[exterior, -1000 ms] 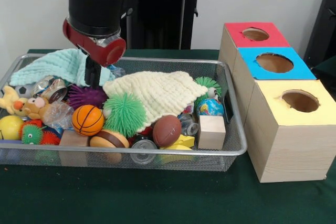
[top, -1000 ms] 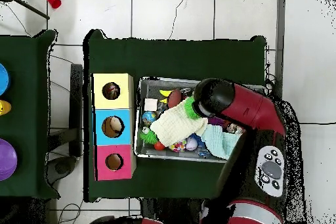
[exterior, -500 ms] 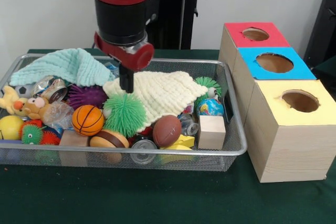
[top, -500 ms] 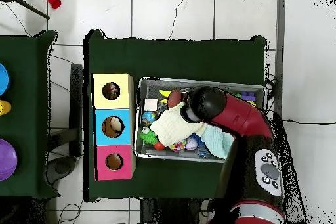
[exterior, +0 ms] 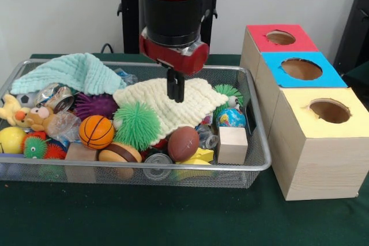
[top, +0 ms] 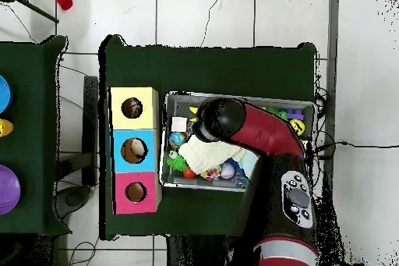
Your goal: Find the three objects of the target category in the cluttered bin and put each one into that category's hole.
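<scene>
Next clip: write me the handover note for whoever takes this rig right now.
End effector: hovering above the cream cloth in the wire bin, carrying nothing; shut.
Bin: cluttered. In view are a basketball, football, green spiky ball, globe ball, wooden block and mint cloth.
Boxes: red, blue and yellow holes stand beside the bin. The overhead view shows something inside the yellow and blue holes, not identifiable.
Left: the cloths still hide much of the bin; keep searching.
</scene>
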